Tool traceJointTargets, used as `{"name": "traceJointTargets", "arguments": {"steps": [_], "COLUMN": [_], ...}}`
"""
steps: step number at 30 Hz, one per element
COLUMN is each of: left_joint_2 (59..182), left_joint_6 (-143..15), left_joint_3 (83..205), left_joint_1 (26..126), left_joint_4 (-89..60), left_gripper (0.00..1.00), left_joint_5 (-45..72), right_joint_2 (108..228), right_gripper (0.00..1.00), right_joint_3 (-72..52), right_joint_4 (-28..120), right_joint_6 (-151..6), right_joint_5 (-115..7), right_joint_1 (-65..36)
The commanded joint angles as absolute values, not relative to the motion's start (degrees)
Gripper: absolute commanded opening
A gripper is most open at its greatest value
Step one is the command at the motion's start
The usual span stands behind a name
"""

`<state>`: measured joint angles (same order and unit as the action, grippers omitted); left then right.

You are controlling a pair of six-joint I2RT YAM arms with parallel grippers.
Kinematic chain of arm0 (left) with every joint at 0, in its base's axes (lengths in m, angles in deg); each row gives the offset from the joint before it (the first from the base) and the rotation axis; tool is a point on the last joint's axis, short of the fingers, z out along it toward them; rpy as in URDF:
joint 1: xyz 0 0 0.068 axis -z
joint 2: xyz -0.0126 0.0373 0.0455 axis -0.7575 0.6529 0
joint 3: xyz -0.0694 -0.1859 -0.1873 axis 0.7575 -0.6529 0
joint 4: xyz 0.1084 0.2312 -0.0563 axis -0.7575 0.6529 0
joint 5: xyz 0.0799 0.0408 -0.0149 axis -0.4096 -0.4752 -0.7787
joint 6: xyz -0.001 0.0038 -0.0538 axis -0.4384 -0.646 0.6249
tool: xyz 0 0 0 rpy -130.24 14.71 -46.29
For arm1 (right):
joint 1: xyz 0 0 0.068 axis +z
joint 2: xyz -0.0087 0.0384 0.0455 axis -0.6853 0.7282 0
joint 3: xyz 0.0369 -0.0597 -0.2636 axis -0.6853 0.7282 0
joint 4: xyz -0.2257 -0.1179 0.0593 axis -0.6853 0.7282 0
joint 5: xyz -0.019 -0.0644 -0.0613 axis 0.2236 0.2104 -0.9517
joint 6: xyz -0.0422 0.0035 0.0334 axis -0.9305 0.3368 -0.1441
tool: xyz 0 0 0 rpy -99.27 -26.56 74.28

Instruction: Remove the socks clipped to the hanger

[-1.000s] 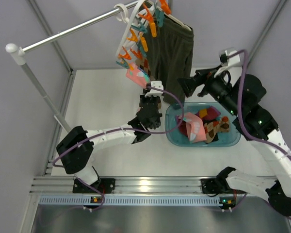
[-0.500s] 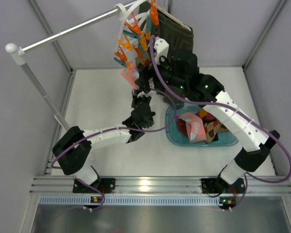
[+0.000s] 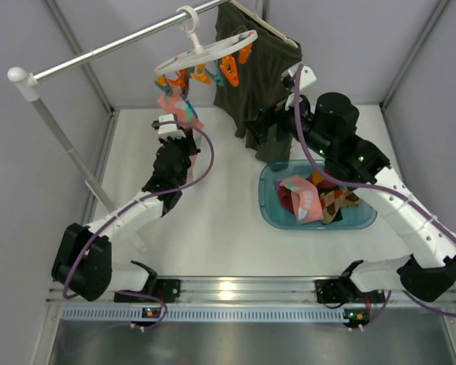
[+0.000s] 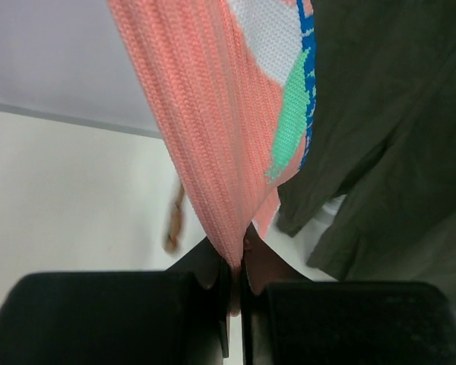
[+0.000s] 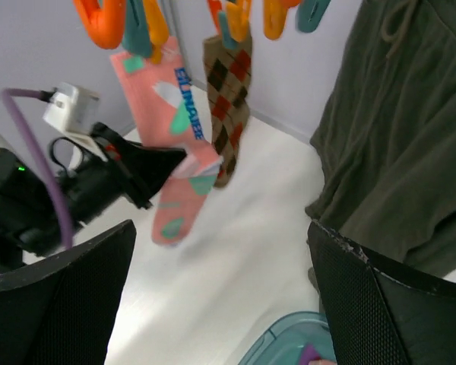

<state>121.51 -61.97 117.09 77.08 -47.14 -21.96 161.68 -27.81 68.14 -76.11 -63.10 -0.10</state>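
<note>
The white ring hanger (image 3: 205,52) hangs by its hook from the rod, orange and teal pegs (image 5: 129,23) under it. A pink sock (image 3: 172,105) with green and blue marks is clipped at its left side. My left gripper (image 3: 184,131) is shut on that sock's middle, and the pink knit (image 4: 213,114) runs down into the closed jaws (image 4: 235,266). A brown-orange diamond sock (image 5: 228,106) hangs clipped beside it. My right gripper (image 3: 262,128) stands open in front of the olive shorts, with nothing between its fingers (image 5: 220,228).
Olive shorts (image 3: 258,76) hang on the rod right of the hanger. A teal bin (image 3: 270,205) holding several loose socks sits on the table at the right. The rack's metal rod (image 3: 99,55) and slanted post (image 3: 68,152) cross the left side.
The hanger has swung left and levelled out. My left arm has moved left with the pink sock. My right arm has drawn back to the right, away from the hanger.
</note>
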Motion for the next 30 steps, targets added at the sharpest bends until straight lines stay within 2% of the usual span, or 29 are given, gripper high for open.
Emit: {"name": "traceJointTargets", "arguments": {"steps": [1,7,9,15,22,30], "left_joint_2": [117.0,110.67,110.22,111.09,108.99,108.37], "left_joint_6": [-54.86,-52.31,-50.48,-43.36,-37.81,-33.25], "left_joint_3": [116.22,115.6,116.56,124.47,125.71,125.1], "left_joint_1": [76.49,75.26,74.82,74.2,74.29,76.22], "left_joint_4": [-46.92,-43.58,-41.31,-27.51,-23.1,-23.19], "left_gripper": [0.0,0.0,0.0,0.0,0.0,0.0], "left_joint_5": [-16.21,-14.81,-14.19,-14.8,-16.55,-18.84], "right_joint_2": [162.79,165.95,166.92,174.03,183.96,192.05], "right_gripper": [0.9,0.88,0.88,0.91,0.98,0.98], "right_joint_3": [-20.72,-10.87,-7.36,-2.85,-6.62,-13.46], "right_joint_4": [60.55,48.41,41.29,23.38,16.59,11.57], "right_joint_6": [-73.32,-74.03,-74.54,-76.92,-76.66,-75.08], "right_joint_5": [-57.13,-44.8,-44.33,-49.07,-58.01,-71.65], "right_joint_1": [-4.83,-5.38,-4.59,2.26,7.0,12.28]}}
